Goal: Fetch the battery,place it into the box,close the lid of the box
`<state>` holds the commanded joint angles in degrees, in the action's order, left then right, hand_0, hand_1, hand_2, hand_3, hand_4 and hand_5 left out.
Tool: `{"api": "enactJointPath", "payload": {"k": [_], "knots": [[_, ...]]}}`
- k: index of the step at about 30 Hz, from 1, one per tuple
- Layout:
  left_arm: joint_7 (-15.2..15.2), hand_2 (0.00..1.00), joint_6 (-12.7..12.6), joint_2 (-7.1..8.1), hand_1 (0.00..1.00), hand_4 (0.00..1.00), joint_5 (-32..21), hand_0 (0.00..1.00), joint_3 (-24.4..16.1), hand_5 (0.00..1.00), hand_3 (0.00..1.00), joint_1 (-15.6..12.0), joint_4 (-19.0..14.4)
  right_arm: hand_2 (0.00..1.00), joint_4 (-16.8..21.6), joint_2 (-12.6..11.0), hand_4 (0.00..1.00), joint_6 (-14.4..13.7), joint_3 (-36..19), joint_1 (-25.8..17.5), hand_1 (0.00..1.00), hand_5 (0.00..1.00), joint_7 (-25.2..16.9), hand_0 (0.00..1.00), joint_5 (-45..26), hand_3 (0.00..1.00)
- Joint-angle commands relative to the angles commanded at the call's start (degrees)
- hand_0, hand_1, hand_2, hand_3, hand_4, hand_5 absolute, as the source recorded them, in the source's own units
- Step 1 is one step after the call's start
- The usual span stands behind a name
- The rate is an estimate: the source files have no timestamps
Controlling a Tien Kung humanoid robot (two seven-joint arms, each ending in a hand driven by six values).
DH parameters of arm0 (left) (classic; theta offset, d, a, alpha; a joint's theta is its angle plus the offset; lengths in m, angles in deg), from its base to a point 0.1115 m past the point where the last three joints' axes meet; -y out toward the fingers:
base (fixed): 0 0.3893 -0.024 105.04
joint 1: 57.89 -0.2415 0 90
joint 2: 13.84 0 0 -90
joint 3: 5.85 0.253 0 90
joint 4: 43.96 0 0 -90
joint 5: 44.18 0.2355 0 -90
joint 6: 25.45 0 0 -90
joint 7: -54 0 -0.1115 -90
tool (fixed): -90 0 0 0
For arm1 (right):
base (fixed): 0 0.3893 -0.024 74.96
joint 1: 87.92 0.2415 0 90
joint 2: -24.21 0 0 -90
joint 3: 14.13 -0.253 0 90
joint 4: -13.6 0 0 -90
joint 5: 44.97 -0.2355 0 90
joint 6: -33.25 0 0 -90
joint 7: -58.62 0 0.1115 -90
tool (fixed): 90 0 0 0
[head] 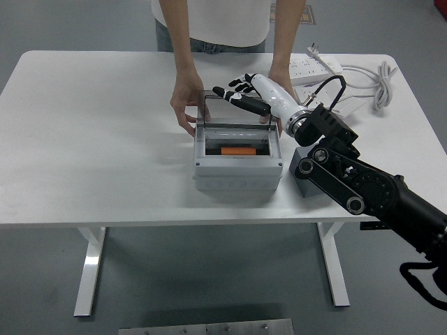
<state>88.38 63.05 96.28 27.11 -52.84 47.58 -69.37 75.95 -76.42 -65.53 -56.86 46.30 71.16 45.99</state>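
Fingers (234, 94) of the right hand (248, 94) spread and loose, holding nothing, hovering at the top edge of the raised clear lid (234, 112). Below and in front of fingertips: grey box (237, 169), open, orange battery (238, 150) already inside. Person's hands (185, 105) either side of the fingers, steadying the box at its back corners. Step looks like lid closing. To do it well: put fingertips behind lid's top edge, push forward and down along the hinge arc, keep clear of person's hands, press flat until it seats. Left arm not visible.
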Motion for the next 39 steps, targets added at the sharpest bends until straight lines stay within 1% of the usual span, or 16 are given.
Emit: {"api": "enactJointPath", "payload": {"k": [2,3,8,9,14,15,20,21,28,32,34,38,39], "knots": [[-0.05,0.573,-0.09,0.01,0.698,0.500,-0.25,0.632,0.16,0.002,0.541,-0.09,0.00,0.752,1.31,-0.74,0.998,0.44,0.18,-0.21,0.755,0.998,0.78,0.934,0.29,0.781],[-0.06,0.573,-0.12,0.01,0.698,0.500,-0.32,0.632,0.20,0.002,0.541,-0.11,0.01,0.707,1.65,-0.94,0.998,0.63,0.26,-0.28,0.691,0.998,1.02,0.821,0.35,0.748],[-0.05,0.573,-0.21,0.01,0.698,0.500,-0.60,0.632,0.30,0.002,0.541,-0.08,0.00,0.707,2.29,-1.75,0.998,1.60,0.74,-0.62,0.691,0.998,1.73,0.821,0.17,0.748],[-0.05,0.573,-0.21,0.01,0.698,0.500,-0.60,0.632,0.30,0.002,0.541,-0.05,0.00,0.618,2.13,-1.79,0.998,1.65,0.78,-0.67,0.550,0.998,1.71,0.570,0.06,0.661],[-0.11,0.573,-0.28,0.09,0.698,0.500,-0.75,0.632,0.36,0.002,0.541,0.04,0.00,0.618,1.92,-2.10,0.998,1.76,1.06,-0.87,0.550,0.998,1.70,0.570,-0.04,0.661],[-0.12,0.573,-0.28,0.11,0.698,0.500,-0.78,0.632,0.38,0.002,0.541,0.03,0.00,0.553,2.02,-2.15,0.998,1.77,1.11,-0.89,0.448,0.998,1.71,0.397,-0.01,0.610],[-0.40,0.573,-0.46,0.22,0.698,0.500,-1.37,0.632,0.85,0.002,0.541,-0.06,0.02,0.553,3.49,-2.61,0.998,1.98,1.37,-0.97,0.448,0.998,2.18,0.397,0.95,0.610],[-0.49,0.573,-0.51,0.26,0.698,0.500,-1.55,0.632,0.99,0.002,0.541,-0.06,0.03,0.547,3.98,-2.75,0.998,2.09,1.42,-1.00,0.439,0.998,2.38,0.376,1.31,0.611],[-0.91,0.573,-0.72,0.36,0.698,0.500,-2.35,0.632,1.61,0.002,0.541,-0.10,0.08,0.548,7.00,-3.72,0.997,3.38,1.68,-1.49,0.434,0.998,4.10,0.365,3.62,0.612],[-1.25,0.573,-0.83,0.32,0.698,0.500,-2.89,0.632,2.12,0.002,0.541,-0.17,0.14,0.548,8.04,-4.10,0.997,3.81,1.81,-2.09,0.434,0.998,4.63,0.365,4.20,0.612],[-1.40,0.573,-0.86,0.26,0.698,0.500,-3.13,0.632,2.34,0.002,0.541,-0.17,0.17,0.542,8.47,-4.28,0.983,3.97,1.85,-2.51,0.423,0.998,4.78,0.349,4.43,0.597],[-1.58,0.573,-0.91,0.17,0.698,0.500,-3.58,0.632,2.65,0.002,0.541,-0.15,0.19,0.542,8.74,-4.48,0.983,4.26,2.22,-3.23,0.423,0.998,4.89,0.349,4.44,0.597],[-1.61,0.573,-0.94,0.15,0.698,0.500,-3.71,0.632,2.71,0.002,0.541,-0.15,0.20,0.512,8.77,-4.52,0.980,4.38,2.39,-3.46,0.411,0.998,4.91,0.330,4.39,0.543]]}}
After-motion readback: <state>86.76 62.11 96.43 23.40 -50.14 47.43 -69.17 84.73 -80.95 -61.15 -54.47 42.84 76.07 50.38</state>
